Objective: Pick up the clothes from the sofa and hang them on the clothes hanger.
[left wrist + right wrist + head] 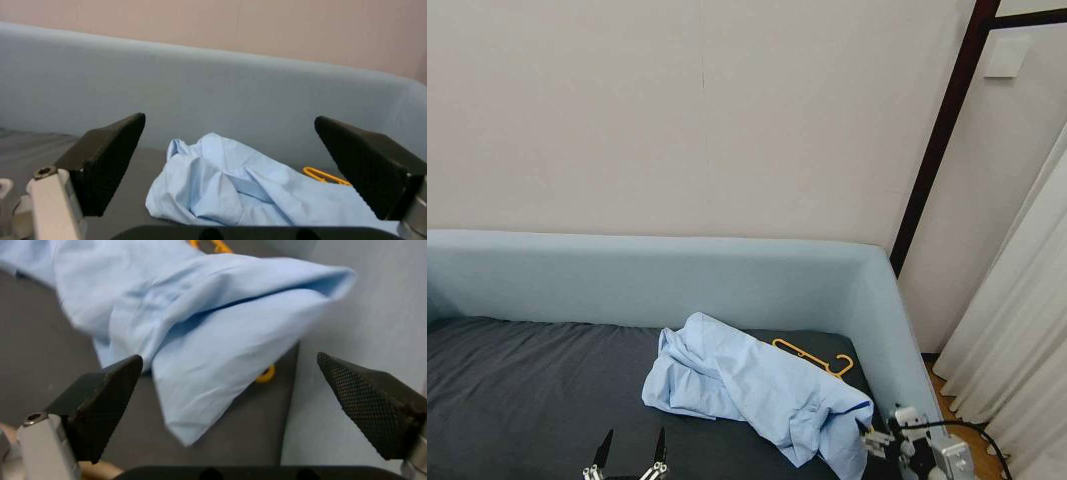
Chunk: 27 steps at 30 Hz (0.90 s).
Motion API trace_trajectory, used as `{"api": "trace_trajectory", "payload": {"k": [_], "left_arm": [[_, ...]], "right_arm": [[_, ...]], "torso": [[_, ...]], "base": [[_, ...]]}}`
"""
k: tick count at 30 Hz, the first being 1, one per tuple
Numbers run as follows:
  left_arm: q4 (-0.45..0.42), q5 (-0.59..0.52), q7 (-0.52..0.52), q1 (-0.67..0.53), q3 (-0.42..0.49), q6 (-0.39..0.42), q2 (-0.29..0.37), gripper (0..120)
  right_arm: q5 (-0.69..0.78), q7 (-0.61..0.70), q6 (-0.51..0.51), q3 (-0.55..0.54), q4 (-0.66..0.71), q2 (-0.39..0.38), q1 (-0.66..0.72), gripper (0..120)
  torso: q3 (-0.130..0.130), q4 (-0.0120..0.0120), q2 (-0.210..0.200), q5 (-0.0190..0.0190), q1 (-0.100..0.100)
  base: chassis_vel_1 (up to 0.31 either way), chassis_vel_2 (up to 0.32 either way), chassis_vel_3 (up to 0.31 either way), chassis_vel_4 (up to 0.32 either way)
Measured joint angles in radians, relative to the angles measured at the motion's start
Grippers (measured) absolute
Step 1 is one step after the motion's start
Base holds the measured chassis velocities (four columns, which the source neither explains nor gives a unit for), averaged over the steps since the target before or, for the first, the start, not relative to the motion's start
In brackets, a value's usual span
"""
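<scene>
- In the head view, a crumpled light-blue shirt [752, 390] lay on the right part of the sofa's dark grey seat cushion [517, 390]. Its right edge lay close to the pale blue armrest [882, 320].
- A yellow clothes hanger [812, 357] stuck out from under the shirt's far edge, between the shirt and the backrest [627, 280].
- A wide stretch of dark cushion lay open to the left of the shirt, while a white curtain [1017, 340] hung beyond the armrest.
- The left gripper [632, 458] hovered at the near edge of the seat, left of the shirt and apart from it, with its fingers spread.
- The right gripper [874, 437] sat at the shirt's near right corner, just beside the armrest.
- In the left wrist view, the two black fingers [107, 160] stood wide apart and held nothing.
- Between them, farther off, the shirt [227, 187] rested on the cushion below the backrest [200, 85], with a short yellow piece of the hanger [325, 175] showing at its edge.
- In the right wrist view, the fingers [100, 400] were also spread wide and empty, poised over a folded corner of the shirt [200, 320].
- That corner lay on dark cushion right against the armrest wall [360, 305], leaving little room on that side.
- A yellow bit of the hanger [267, 375] peeked from under the cloth at that edge.
</scene>
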Motion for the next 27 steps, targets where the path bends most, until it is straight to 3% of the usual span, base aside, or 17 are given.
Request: {"api": "trace_trajectory", "payload": {"k": [7, 12, 17, 23, 27], "left_arm": [[0.0, -0.001, 0.0, 0.003, -0.006, -0.006, 0.007, 100], [-0.001, -0.002, 0.003, 0.014, -0.011, -0.012, 0.005, 100], [-0.003, 0.009, 0.008, 0.026, -0.011, -0.012, -0.009, 100], [-0.003, 0.018, 0.013, 0.036, -0.01, -0.012, -0.018, 100], [-0.008, 0.025, 0.022, 0.049, -0.016, -0.012, -0.022, 100]], "right_arm": [[-0.01, -0.023, 0.046, -0.025, 0.045, 0.009, -0.008, 100], [0.043, -0.03, 0.124, -0.169, -0.02, 0.018, 0.182, 100], [0.058, -0.057, 0.161, -0.416, -0.215, 0.078, 0.46, 100], [0.008, -0.1, 0.173, -0.587, -0.372, 0.156, 0.594, 100], [-0.032, -0.145, 0.215, -0.707, -0.555, 0.254, 0.736, 100]], "torso": [[0.0, 0.0, 0.0, -0.0003, 0.0], [0.0, 0.0002, 0.0, -0.0003, 0.0], [0.0, 0.0007, 0.0, -0.0003, 0.0], [0.0, 0.0, 0.0, -0.0003, 0.0], [0.0, 0.0004, 0.0, -0.0003, 0.0]], "base": [[0.0, 0.0, 0.0, 0.0], [0.0, 0.0, 0.0, 0.0], [0.0, 0.0, 0.0, 0.0], [0.0, 0.0, 0.0, 0.0], [0.0, 0.0, 0.0, 0.0]]}}
